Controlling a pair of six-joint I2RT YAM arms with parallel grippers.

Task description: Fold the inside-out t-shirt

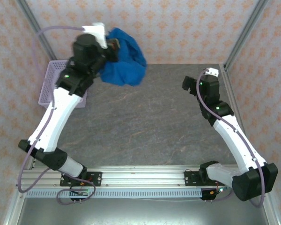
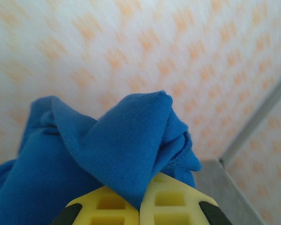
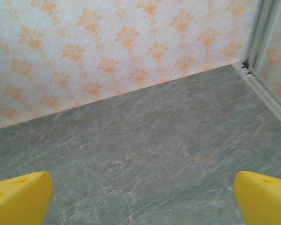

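Table [image 1: 150,126]: a grey stone-patterned surface is seen, walled at its far, left and right edges. A shirt let down close to the far left corner is judged likely to crumple against the wall or drape over the basket.
T-shirt [image 1: 127,63]: the royal-blue cloth is held aloft as a bunched lump over the far left corner of the table. In the left wrist view only folds and a hem are seen, with no lettering. Which part is pinched cannot be told, so a blind lay-down is judged likely to leave the shirt twisted, with sleeves trapped underneath.
Basket [image 1: 49,89]: the lavender mesh basket is set at the left edge, near the far left corner and partly under the left arm. Hanging cloth could be snagged on its rim if the shirt is swung low across it.
Left gripper [image 1: 113,45]: its yellow fingers [image 2: 107,208] are pressed together on a thin fold of the T-shirt. Little cloth is caught, so slippage during a fast swing is judged the main hazard.
Right gripper [image 1: 189,83]: it is poised near the right edge, well apart from the shirt, with its jaws spread wide and nothing held. With one pinch point alone, the shirt cannot be spread flat.
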